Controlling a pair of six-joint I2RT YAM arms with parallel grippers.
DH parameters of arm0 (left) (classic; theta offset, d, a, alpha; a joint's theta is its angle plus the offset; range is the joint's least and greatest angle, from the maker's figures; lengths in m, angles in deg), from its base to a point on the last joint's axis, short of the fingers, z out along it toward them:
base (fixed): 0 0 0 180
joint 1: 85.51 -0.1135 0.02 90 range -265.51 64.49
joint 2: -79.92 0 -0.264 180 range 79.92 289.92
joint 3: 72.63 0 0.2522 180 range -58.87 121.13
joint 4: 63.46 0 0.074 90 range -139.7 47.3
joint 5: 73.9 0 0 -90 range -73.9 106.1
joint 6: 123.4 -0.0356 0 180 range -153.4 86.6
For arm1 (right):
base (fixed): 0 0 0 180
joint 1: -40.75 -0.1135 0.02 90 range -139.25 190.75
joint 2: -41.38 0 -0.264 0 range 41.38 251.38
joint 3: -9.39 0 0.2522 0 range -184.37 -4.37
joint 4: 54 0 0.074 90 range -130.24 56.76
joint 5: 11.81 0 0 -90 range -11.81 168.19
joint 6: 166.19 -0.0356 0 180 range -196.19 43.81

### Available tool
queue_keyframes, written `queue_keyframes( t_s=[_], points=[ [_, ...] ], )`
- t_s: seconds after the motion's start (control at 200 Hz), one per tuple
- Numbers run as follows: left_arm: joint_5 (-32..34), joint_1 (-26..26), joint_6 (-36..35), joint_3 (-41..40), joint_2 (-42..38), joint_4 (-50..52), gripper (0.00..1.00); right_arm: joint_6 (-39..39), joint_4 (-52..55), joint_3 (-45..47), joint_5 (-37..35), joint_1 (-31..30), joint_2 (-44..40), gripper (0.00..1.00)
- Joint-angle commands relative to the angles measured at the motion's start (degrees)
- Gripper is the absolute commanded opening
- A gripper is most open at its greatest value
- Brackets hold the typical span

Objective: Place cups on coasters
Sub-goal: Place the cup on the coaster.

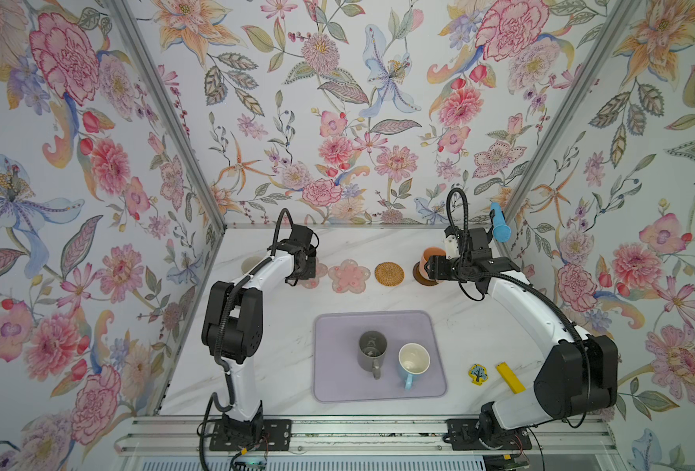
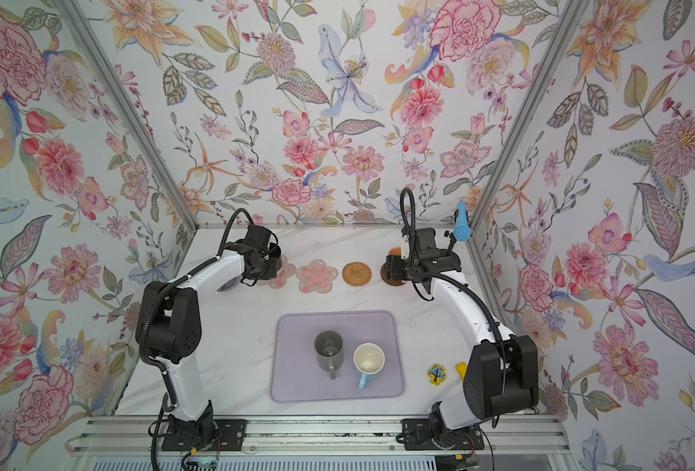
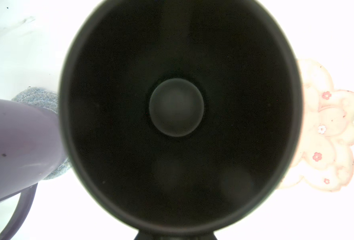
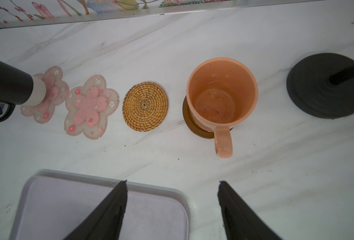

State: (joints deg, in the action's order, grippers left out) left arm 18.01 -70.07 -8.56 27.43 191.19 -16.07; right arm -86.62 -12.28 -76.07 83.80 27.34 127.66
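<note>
Black mug (image 3: 176,108) hangs in the left fingers (image 1: 300,274), apparently clamped by its handle, base touching or just above the pink coaster (image 4: 55,91) below them. Lavender mug (image 3: 20,141) stands just beside: a sideways drift on release could knock it. Right fingers (image 4: 111,209) gape empty; peach mug (image 4: 219,93) ahead of them stands on its disc (image 4: 194,128), handle towards them, easily snagged.

Top views: high, whole table (image 1: 280,326). Left wrist: close into black mug (image 3: 176,108). Right wrist: oblique over rattan coaster (image 4: 145,107).
</note>
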Motion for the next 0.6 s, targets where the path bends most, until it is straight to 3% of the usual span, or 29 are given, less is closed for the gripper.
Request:
queue_keyframes(
  t_s=[0.0, 0.595],
  points=[
    [0.81, -0.81, 0.29, 2.49, 0.52, -3.45, 0.0, -1.08, 1.27, -1.84, 0.24, -0.39, 1.07, 0.71],
    [-0.27, -1.2, 2.67, -1.13, 0.86, -7.51, 0.0, -0.64, 2.14, -4.6, 0.37, -1.27, 3.82, 0.71]
  ],
)
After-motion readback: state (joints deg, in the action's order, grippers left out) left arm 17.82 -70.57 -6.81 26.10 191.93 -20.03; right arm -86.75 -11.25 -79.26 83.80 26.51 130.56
